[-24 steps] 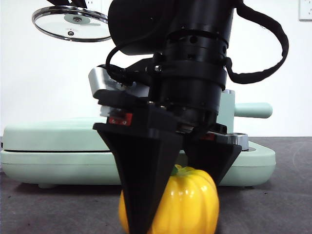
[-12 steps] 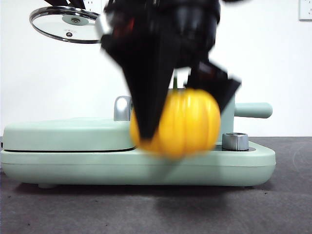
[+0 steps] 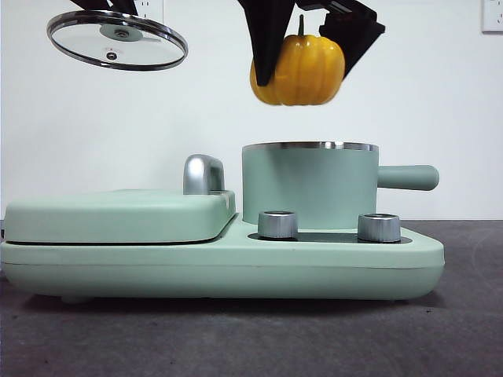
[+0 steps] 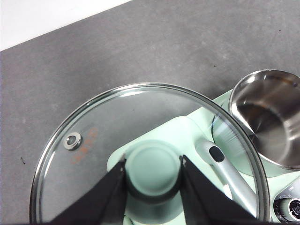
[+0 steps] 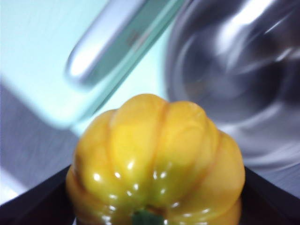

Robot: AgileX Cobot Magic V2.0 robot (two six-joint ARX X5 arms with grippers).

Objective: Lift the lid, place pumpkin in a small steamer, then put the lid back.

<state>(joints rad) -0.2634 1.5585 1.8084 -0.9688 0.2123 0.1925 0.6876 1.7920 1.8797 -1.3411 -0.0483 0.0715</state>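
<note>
My right gripper point(image 3: 302, 47) is shut on the yellow-orange pumpkin point(image 3: 298, 70) and holds it high in the air, above the open small steamer point(image 3: 309, 184). The pumpkin fills the right wrist view point(image 5: 154, 159), with the steamer's shiny inside point(image 5: 239, 70) beyond it. My left gripper point(image 4: 153, 171) is shut on the mint-green knob of the glass lid point(image 4: 93, 136) and holds the lid point(image 3: 116, 39) tilted high at the upper left of the front view. The steamer's open steel bowl point(image 4: 269, 115) shows in the left wrist view.
The steamer stands on the right end of a long mint-green appliance base point(image 3: 220, 259) with two chrome knobs point(image 3: 277, 224). A flat mint-green griddle cover point(image 3: 110, 214) with a chrome handle point(image 3: 203, 173) takes up the base's left half. The steamer's side handle point(image 3: 409, 177) points right.
My right gripper has lifted the pumpkin from the table in front of the appliance to high above the steamer. The lid stays held up at the left.
</note>
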